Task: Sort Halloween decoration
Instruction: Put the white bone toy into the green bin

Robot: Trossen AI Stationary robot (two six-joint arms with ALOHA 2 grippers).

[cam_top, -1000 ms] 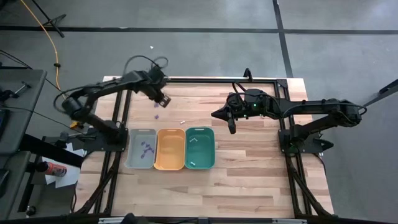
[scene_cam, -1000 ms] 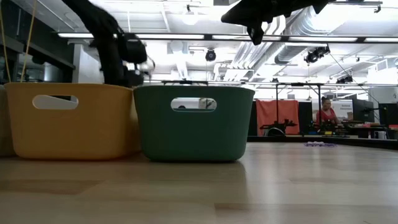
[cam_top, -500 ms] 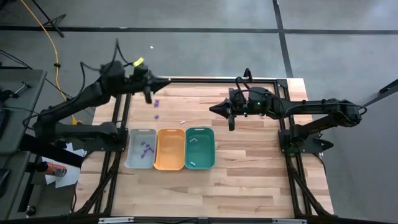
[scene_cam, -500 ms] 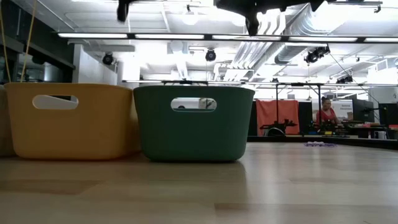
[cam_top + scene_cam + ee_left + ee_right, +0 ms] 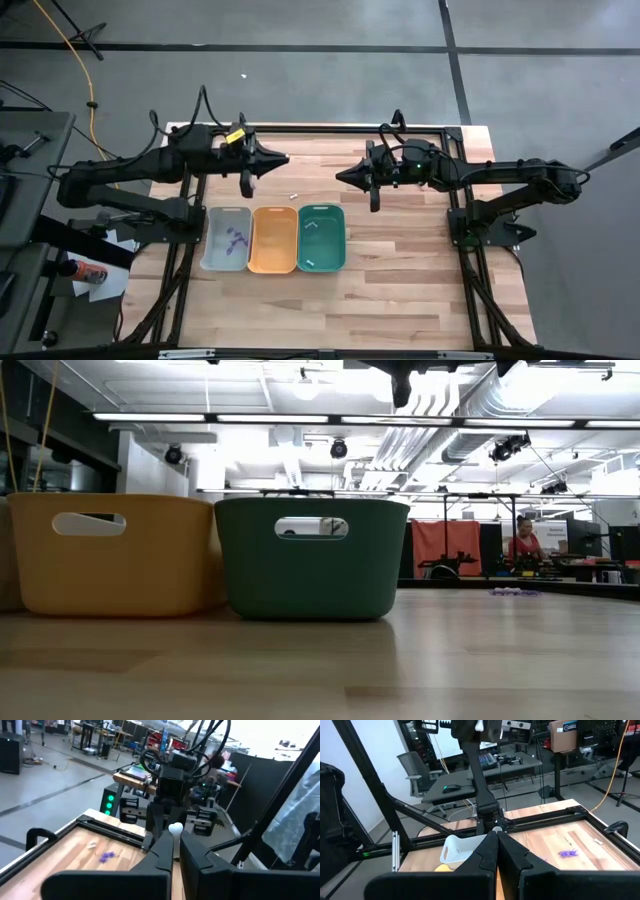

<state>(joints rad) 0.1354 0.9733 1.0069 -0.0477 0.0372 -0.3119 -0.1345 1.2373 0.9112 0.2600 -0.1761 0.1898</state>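
Left gripper [image 5: 283, 158] and right gripper [image 5: 340, 177] hover shut, tips facing

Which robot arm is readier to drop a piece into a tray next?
Left, probably. Its pincer is shut on a white piece, so it only has to reach the teal tray holding other white pieces. The right pincer is shut with nothing in it.

Two dark jointed arms (black cables looping)
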